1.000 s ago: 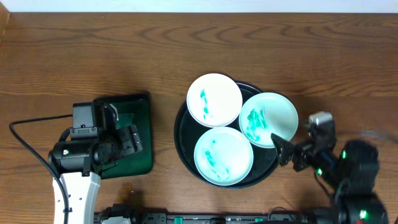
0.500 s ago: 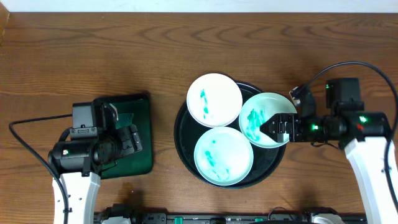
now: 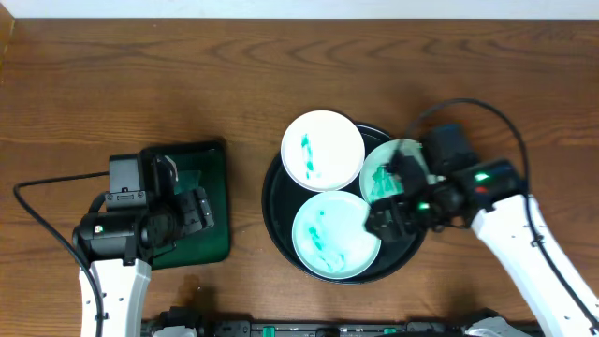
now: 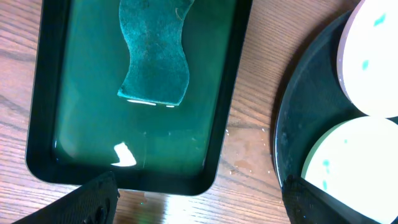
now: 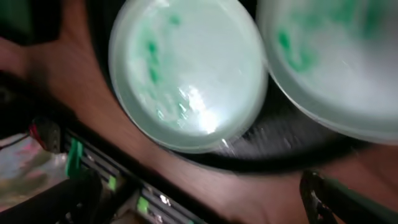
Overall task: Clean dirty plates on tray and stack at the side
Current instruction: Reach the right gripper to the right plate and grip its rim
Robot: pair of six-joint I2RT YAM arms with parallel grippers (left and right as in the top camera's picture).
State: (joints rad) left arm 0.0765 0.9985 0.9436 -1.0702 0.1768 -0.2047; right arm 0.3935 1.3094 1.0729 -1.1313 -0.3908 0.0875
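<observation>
The round black tray (image 3: 277, 208) holds three white plates with teal smears: a far one (image 3: 323, 150), a near one (image 3: 335, 234) and a right one (image 3: 384, 178), which is partly hidden by my right gripper (image 3: 391, 201). That gripper hovers open and empty over the tray's right side. In the blurred right wrist view the near plate (image 5: 186, 74) and the right plate (image 5: 336, 62) lie ahead of the open fingers (image 5: 348, 199). My left gripper (image 3: 192, 211) is open and empty over the green tray. In the left wrist view the black tray's rim (image 4: 280, 124) and two plates (image 4: 354, 162) show at the right.
A green rectangular tray with a black rim (image 3: 201, 168) stands to the left of the black tray. A teal sponge (image 4: 154, 56) lies in it, with wet film on its floor (image 4: 93, 112). Water drops dot the wood between the two trays. A cable loops behind the right arm.
My right arm has swung in from the right of the tray, and its gripper now hangs over the right plate, turned toward the near plate. The left arm has not moved.
</observation>
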